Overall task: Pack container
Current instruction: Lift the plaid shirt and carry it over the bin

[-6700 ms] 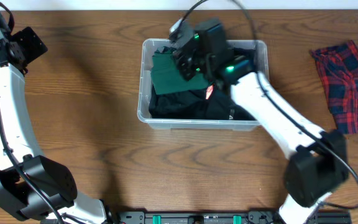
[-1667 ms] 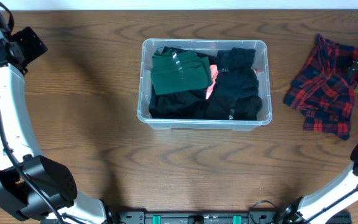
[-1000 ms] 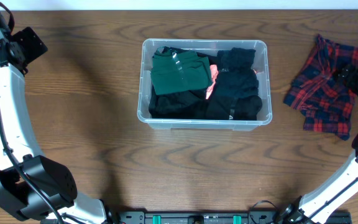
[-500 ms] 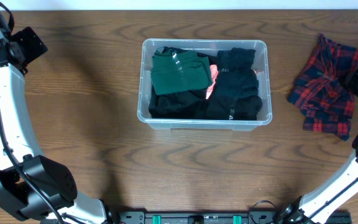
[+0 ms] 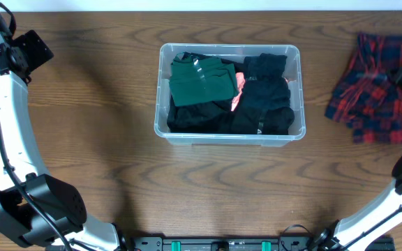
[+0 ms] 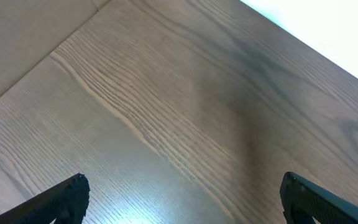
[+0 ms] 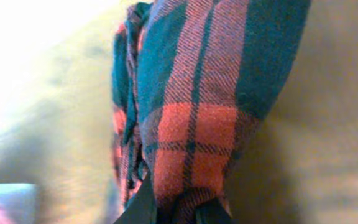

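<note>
Right pincer [image 7: 173, 210] is now clenched on a fold of the plaid garment [image 5: 372, 87]; a second ago it stood wide above the cloth. The cloth has bunched and drawn toward the far right of the table [image 5: 82, 153], so the pick looks made.

Container [image 5: 160, 90] sits mid-table, towards the far side. It holds a green top [image 5: 201, 80] and black clothes [image 5: 267, 101], and I judge there is room left on top.

The leftward path to it is bare wood. The garment hangs close to the right edge, so its loose hem may drag.

Left pincer [image 6: 182, 196] is released, over bare wood far left.
</note>
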`<act>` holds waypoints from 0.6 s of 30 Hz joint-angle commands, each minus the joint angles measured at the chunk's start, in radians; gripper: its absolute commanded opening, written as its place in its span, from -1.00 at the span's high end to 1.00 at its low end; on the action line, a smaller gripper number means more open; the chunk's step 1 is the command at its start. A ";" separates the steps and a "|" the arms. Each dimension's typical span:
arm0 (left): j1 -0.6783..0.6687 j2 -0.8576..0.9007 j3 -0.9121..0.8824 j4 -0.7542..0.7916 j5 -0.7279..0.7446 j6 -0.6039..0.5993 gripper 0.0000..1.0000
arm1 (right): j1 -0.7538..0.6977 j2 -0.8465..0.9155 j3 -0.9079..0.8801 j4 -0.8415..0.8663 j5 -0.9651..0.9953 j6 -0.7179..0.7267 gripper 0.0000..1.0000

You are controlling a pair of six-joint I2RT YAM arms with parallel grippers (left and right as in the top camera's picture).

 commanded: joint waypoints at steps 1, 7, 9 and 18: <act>0.003 -0.003 0.003 0.000 -0.012 0.003 -0.96 | 0.086 -0.153 0.009 0.032 -0.159 0.040 0.97; 0.003 -0.003 0.003 0.000 -0.012 0.003 -0.96 | 0.278 -0.320 0.009 0.098 -0.244 0.038 0.98; 0.003 -0.003 0.003 0.000 -0.012 0.003 -0.96 | 0.350 -0.375 0.009 0.106 -0.274 0.018 0.98; 0.003 -0.003 0.003 0.000 -0.012 0.003 -0.96 | 0.631 -0.589 0.009 -0.021 -0.360 -0.283 0.98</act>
